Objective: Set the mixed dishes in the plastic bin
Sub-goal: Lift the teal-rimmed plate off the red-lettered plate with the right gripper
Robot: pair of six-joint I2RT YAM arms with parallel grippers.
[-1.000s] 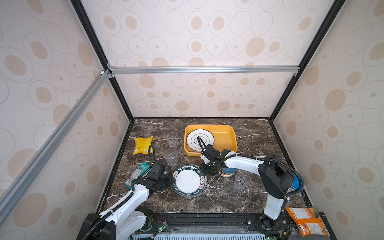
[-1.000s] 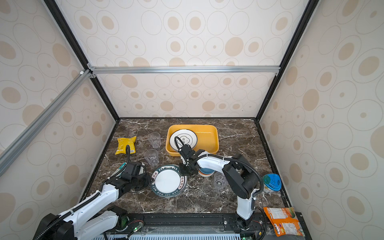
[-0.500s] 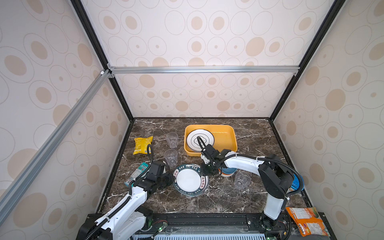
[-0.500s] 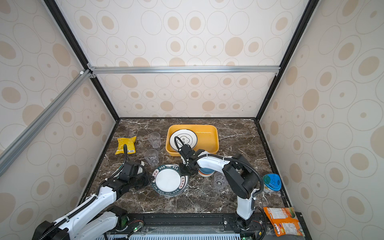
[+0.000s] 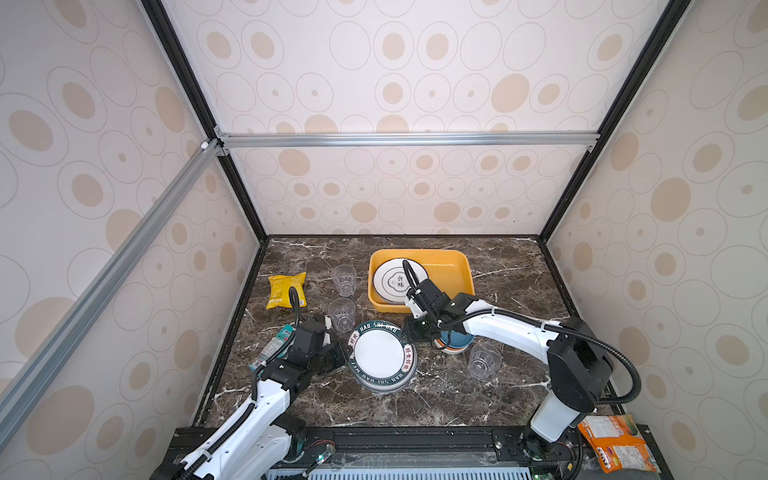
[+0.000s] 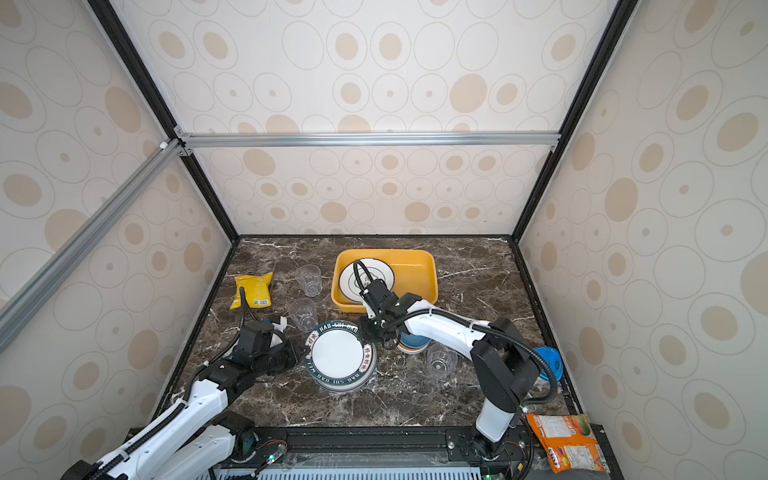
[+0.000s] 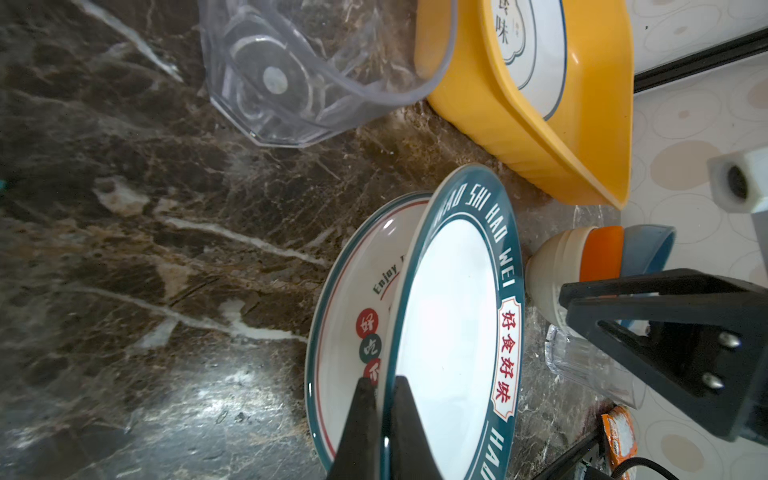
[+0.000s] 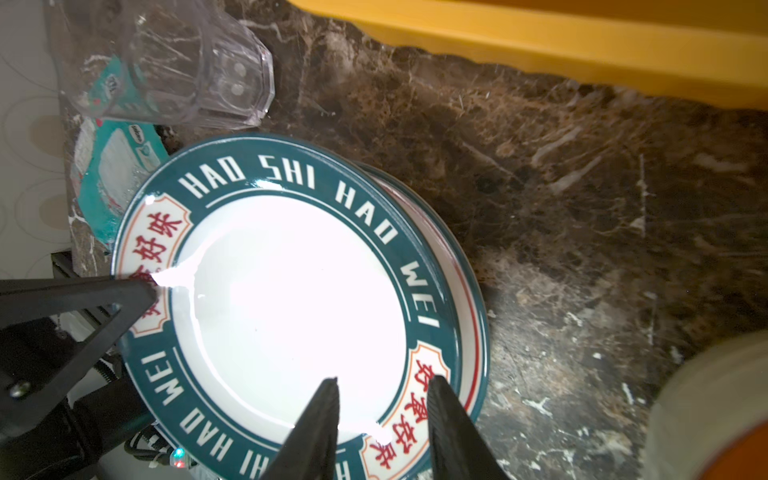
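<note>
At lower centre of a top view, lift the top plate [image 5: 380,353] level, with left gripper [image 7: 384,380] pinched shut on its rim and right gripper [image 8: 384,380] jaws apart at the opposite rim; lower flat into the bin [image 5: 453,266] just above.

Close view along a dark marble table [image 7: 145,249]. The left gripper [image 7: 383,382] has its black jaws pinched together on the rim of a green-rimmed plate [image 7: 449,332] – this plate lies over a second plate [image 7: 349,299] with a red line. Beyond are a clear cup [image 7: 299,75], the yellow bin [image 7: 519,137] holding a printed plate [image 7: 536,54], and stacked white, orange and blue bowls [image 7: 582,262]
</note>
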